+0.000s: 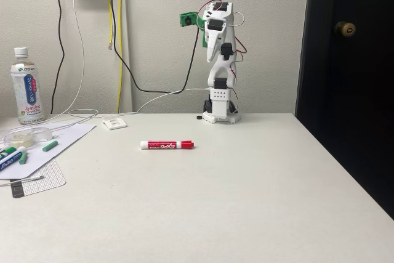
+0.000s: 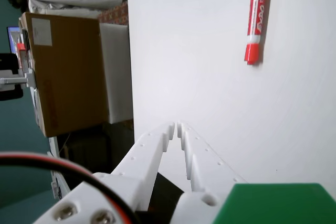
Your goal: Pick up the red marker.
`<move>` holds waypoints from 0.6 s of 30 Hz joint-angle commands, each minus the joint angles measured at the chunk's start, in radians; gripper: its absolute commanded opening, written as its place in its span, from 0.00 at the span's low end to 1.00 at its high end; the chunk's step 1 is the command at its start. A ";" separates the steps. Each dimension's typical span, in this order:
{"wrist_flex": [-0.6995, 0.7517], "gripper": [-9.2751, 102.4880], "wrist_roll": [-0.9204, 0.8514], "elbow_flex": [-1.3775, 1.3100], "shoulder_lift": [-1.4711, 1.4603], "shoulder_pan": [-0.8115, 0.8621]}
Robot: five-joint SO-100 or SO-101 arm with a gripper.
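Observation:
The red marker (image 1: 167, 145) lies flat on the white table, lengthwise left to right, its red cap pointing right in the fixed view. The wrist view shows the red marker (image 2: 256, 19) at the top right, cap toward the bottom. The white arm (image 1: 220, 60) stands folded upright at the back of the table, well behind the marker. My gripper (image 2: 177, 126) hangs over the table near its edge, fingers together with nothing between them, far from the marker.
On the left in the fixed view lie a sheet of paper (image 1: 55, 146) with green and blue markers (image 1: 9, 156), a clear dish (image 1: 28, 135) and a bottle (image 1: 27, 87). Cables run to the arm's base. A cardboard box (image 2: 65, 72) sits beyond the table edge.

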 commanded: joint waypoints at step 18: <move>-0.025 0.08 -0.175 -0.040 -0.017 0.339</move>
